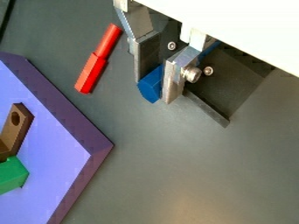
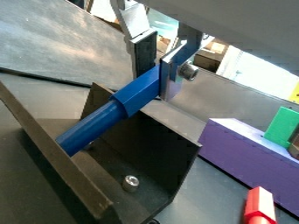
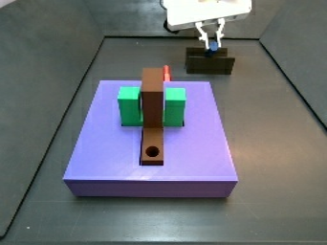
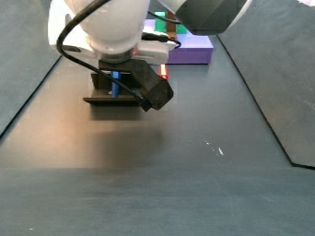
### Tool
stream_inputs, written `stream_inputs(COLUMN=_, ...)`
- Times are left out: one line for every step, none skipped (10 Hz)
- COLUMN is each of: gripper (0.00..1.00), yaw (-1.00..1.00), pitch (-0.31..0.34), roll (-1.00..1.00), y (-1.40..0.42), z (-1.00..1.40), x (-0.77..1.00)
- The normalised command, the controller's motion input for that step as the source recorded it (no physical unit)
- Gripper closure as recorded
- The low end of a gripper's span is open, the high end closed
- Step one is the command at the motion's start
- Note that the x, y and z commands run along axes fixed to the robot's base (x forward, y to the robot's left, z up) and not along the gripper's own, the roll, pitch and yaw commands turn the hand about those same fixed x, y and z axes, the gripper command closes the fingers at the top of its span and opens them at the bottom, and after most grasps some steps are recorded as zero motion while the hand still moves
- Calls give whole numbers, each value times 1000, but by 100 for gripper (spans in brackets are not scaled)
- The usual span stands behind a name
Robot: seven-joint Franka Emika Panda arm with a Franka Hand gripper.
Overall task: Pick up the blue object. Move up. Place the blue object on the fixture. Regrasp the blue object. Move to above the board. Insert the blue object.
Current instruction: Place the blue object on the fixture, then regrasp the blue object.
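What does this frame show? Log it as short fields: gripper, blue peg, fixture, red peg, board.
gripper: at the fixture, fingers closed on the blue object
blue object: held at one end, lying aslant over the fixture
fixture: on the floor beyond the board
red peg: lying on the floor, untouched
board: carries green blocks and brown bar
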Motion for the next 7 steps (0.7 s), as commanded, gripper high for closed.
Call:
stream_inputs(gripper=100, yaw=-11, pitch=0, roll=23, y=0, z=-57, x=-31)
stream_inputs(gripper=100, yaw=0, pitch=0, roll=43, y=0, z=-106, x=0)
stream_inputs(gripper=100, yaw=0, pitch=0, roll=89, y=0, z=-146, x=0)
stream_inputs(gripper=100, yaw=0, pitch=3, roll=17, y=9, z=-14, x=0)
stream_inputs(gripper=100, yaw=0, pitch=0, roll=0, y=0, z=0, x=0)
stream_inputs(gripper=0, yaw=0, pitch=0, roll=0, y=0, z=0, x=0)
stream_inputs(gripper=0, yaw=0, pitch=0, roll=49, y=-29, z=0, x=0)
